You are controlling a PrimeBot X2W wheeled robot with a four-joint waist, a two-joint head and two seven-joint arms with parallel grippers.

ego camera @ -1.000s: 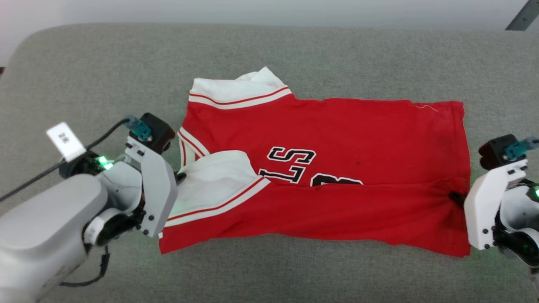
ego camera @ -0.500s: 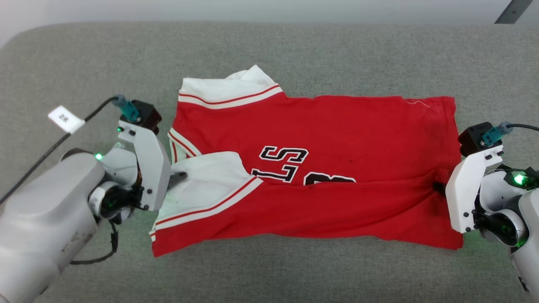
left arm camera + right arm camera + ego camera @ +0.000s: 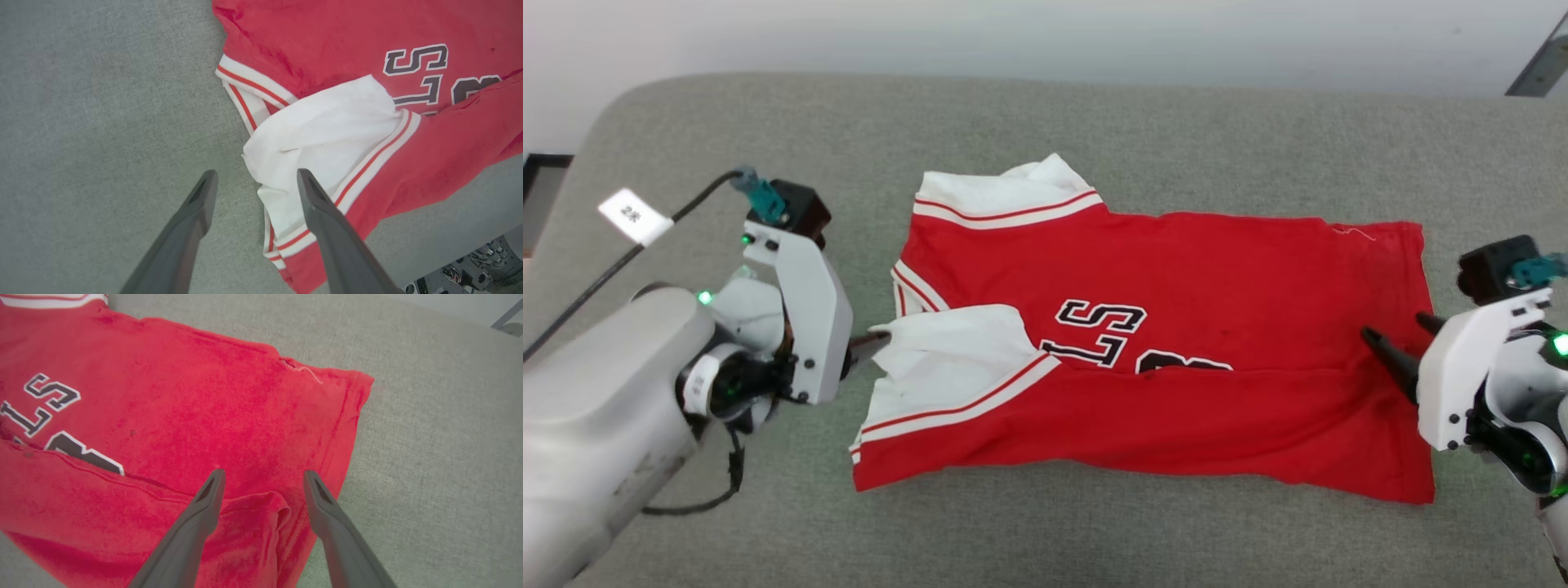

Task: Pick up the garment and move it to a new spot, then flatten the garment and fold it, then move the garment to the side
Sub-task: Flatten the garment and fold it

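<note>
Inspecting the garment (image 3: 1176, 327), we find it flat on the grey cushion (image 3: 1094, 122), near edge folded over its lettering, with left gripper (image 3: 256, 173) and right gripper (image 3: 263, 473) both spread open, holding nothing, at sleeve and hem ends, presumably letting the fold settle.

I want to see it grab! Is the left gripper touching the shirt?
Cannot tell. In the left wrist view one finger of the open left gripper overlaps the shirt, but its height above isn't clear.
</note>
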